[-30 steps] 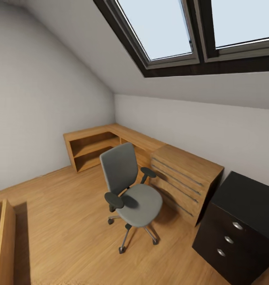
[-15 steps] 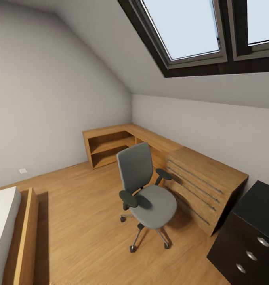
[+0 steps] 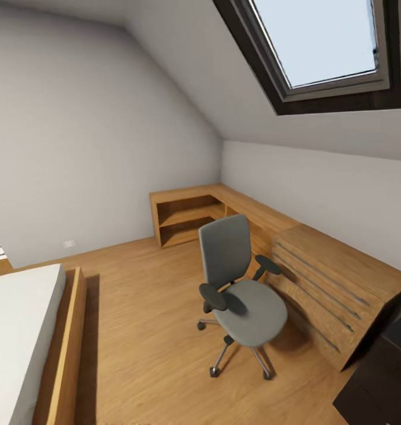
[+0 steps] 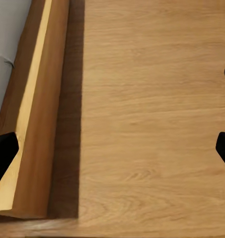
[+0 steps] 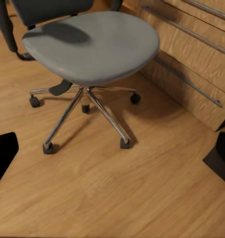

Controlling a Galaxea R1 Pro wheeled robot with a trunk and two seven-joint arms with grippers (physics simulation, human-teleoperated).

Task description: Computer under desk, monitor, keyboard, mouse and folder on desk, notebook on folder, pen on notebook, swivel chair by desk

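Wooden floor [image 3: 135, 319] fills my view; the grey swivel chair [image 3: 238, 292] stands beside the wooden drawer chest [image 3: 336, 283], seat bare, backrest toward the corner shelves. Both end effectors spread wide.

The swivel chair [image 3: 238, 289] stands on wooden floor [image 3: 141, 330] beside a wooden drawer chest [image 3: 336, 289].

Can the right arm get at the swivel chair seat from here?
Probably yes. In the right wrist view the swivel chair sits just ahead of the open right gripper, its seat bare, with only floor between. The wooden drawer chest stands beside it, off the path.
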